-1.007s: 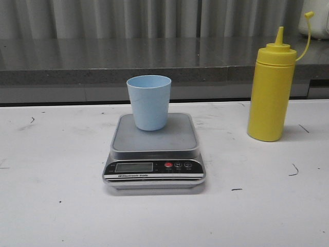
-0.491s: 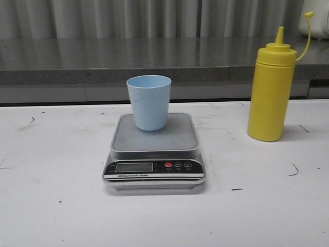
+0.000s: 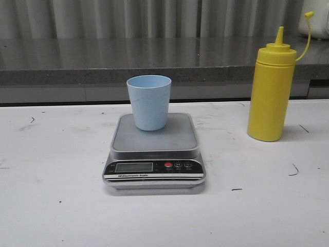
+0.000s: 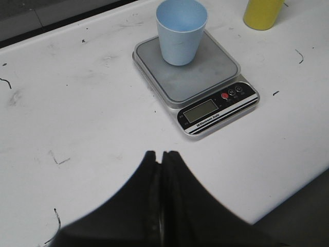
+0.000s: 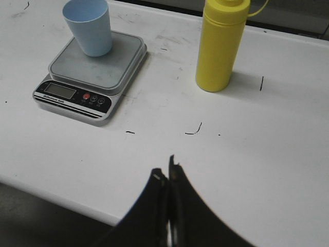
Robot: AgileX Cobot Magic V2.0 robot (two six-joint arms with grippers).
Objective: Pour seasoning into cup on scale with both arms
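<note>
Change: none; we see nothing moved in the last second, pouring not begun.
Cup (image 3: 149, 102): upright on scale (image 3: 154, 149), centre.
Seasoning bottle (image 3: 272, 91): far right, untouched.
Left gripper (image 4: 161, 157): closed, empty.
Right gripper (image 5: 167, 172): closed, empty.

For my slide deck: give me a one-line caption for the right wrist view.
Shut right gripper above the white table, facing the yellow seasoning bottle and the blue cup on the scale.
</note>
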